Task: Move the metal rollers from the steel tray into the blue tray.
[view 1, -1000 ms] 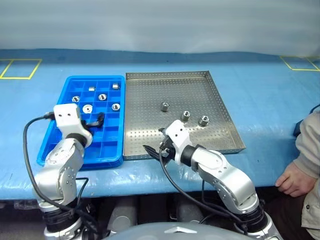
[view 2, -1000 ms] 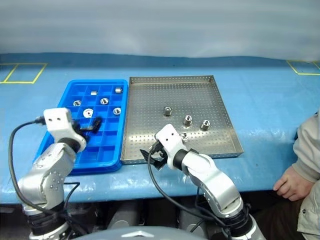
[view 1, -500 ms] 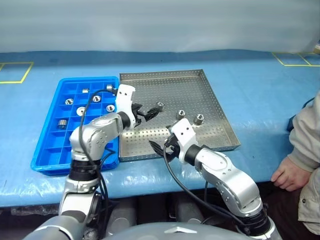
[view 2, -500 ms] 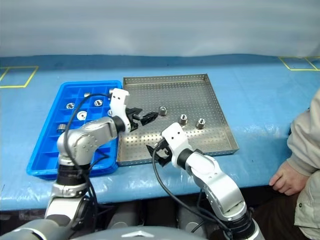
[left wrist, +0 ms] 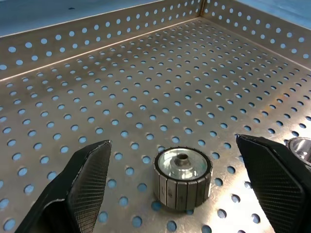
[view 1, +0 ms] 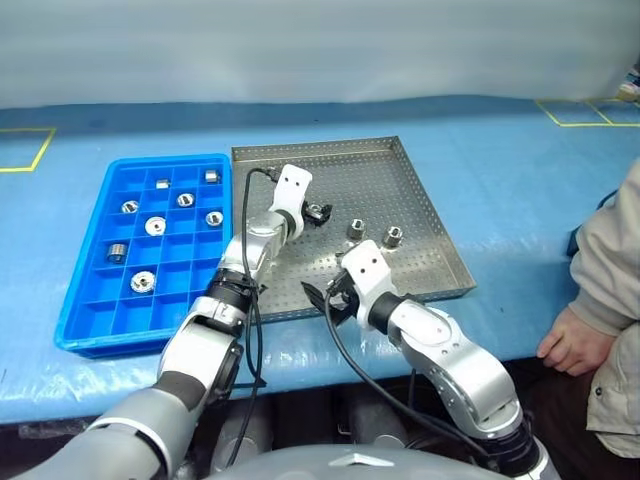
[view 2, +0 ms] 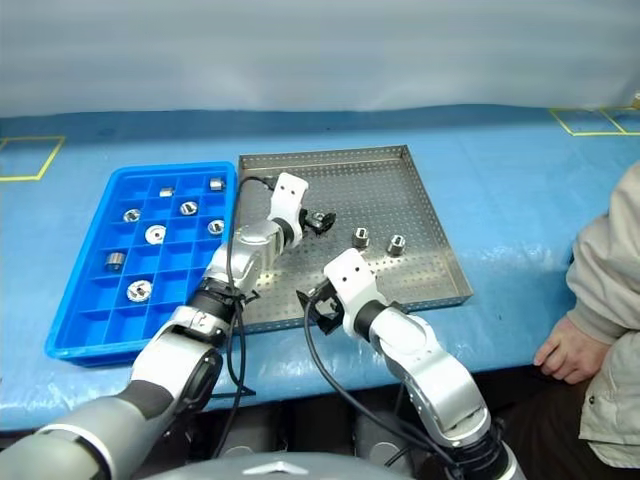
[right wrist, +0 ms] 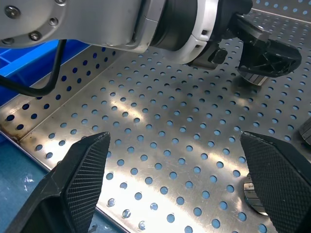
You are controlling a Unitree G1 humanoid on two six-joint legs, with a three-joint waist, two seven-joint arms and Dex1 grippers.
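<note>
The steel tray (view 1: pixel 400 180) lies mid-table with the blue tray (view 1: pixel 84 300) to its left. My left gripper (left wrist: pixel 172 145) is open low over the steel tray's floor, one finger on each side of a metal roller (left wrist: pixel 182 177) that stands on end, untouched. Two more rollers (view 1: pixel 355 230) (view 1: pixel 393 236) stand just to its right. Several rollers (view 1: pixel 154 226) rest in the blue tray's compartments. My right gripper (view 1: pixel 318 298) is open and empty, hovering over the steel tray's near left part, close to the front rim.
A person sits at the table's right end, a hand (view 1: pixel 565 350) resting on the table edge. Blue cloth covers the table, with yellow tape marks (view 1: pixel 25 150) at the far corners. My left arm's cable (view 1: pixel 250 260) runs over the gap between the trays.
My left arm has swung right from above the blue tray into the steel tray and now straddles a roller. The view itself has shifted. The right arm has stayed put.
</note>
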